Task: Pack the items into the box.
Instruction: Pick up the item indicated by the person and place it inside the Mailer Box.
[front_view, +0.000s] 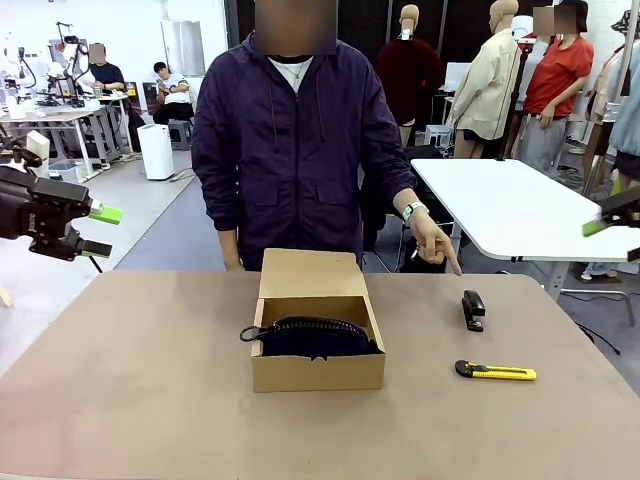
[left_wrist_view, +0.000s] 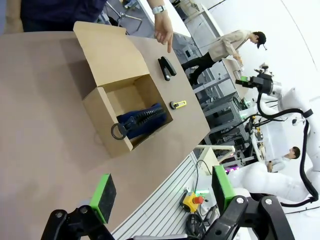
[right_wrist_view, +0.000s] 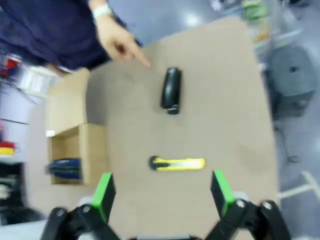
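Box (front_view: 318, 372): brown cardboard, lid flap folded back toward the person, standing mid-table (front_view: 150, 380). Inside it you have the navy pouch (front_view: 315, 338), a black coiled cord on top, with its end loop poking out over the box's left wall. That makes one item of three packed. Outstanding, on the table to the box's right: the black stapler (front_view: 473, 309), well apart from the box, and the yellow-and-black utility knife (front_view: 497, 372), nearer your side, lying crosswise and apart from the stapler. The person's hand (front_view: 432, 240) points one finger down just beyond the stapler without touching it; you may read that as marking the next pick. Left gripper (front_view: 101, 231): jaws spread wide, nothing between them, held off the table's left side, well away from everything. Right gripper (right_wrist_view: 162, 190): jaws likewise released and empty, hovering high to the right of the knife and stapler, so it looks best placed for both remaining items.
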